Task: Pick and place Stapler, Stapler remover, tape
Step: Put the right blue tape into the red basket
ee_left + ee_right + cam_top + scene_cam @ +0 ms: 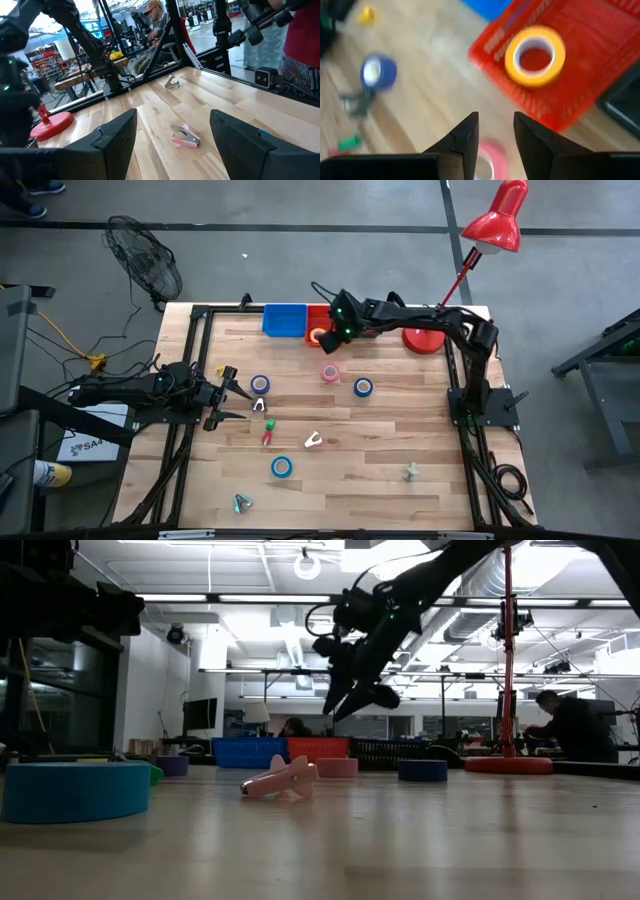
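Note:
My right gripper (333, 345) hangs open above the table's far middle, at the near edge of a red bin (312, 315) in which a yellow tape roll (535, 56) lies flat. Nothing is between its fingers. A pink tape roll (330, 373) lies on the table just below and nearer. Blue tape rolls (260, 384) (363, 387) (282, 467) lie flat on the wood. Stapler removers (313, 441) (260, 405) lie scattered mid-table. My left gripper (232, 394) waits open and level at the left edge, facing a pink remover (186, 138). The stapler is out of view.
A blue bin (284, 320) stands left of the red one at the far edge. A red lamp's base (425, 340) sits at the far right. More removers lie near the front (241, 502) (411, 472), and a red and green one (268, 435) mid-table.

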### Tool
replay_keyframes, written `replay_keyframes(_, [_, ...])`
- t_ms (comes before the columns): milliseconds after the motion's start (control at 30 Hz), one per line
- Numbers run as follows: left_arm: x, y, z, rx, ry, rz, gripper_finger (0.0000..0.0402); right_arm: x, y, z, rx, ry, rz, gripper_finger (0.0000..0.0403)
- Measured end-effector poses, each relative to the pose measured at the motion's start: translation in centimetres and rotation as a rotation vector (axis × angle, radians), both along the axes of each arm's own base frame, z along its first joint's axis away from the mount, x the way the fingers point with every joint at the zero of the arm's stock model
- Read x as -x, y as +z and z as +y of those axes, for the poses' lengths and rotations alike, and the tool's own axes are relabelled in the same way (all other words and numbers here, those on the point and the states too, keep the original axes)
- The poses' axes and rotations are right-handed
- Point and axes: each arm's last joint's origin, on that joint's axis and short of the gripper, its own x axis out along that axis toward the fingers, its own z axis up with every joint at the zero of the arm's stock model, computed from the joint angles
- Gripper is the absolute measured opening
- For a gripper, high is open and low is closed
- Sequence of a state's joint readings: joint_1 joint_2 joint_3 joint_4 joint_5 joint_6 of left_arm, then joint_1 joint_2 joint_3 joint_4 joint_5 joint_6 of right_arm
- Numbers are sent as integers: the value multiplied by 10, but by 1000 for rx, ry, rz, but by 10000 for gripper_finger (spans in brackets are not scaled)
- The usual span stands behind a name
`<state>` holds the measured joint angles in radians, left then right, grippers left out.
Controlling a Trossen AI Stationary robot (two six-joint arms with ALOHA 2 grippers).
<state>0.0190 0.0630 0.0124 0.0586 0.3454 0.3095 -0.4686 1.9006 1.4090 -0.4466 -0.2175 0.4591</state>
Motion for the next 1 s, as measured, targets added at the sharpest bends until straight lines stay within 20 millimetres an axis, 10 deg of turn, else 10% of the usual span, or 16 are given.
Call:
replay_keyframes(733, [0,0,0,0,-2,0,247,43,12,66,118,461,551,144])
replay_keyframes(1000, [0,0,0,0,-3,0,247,48,-19,83,126,542,578,206])
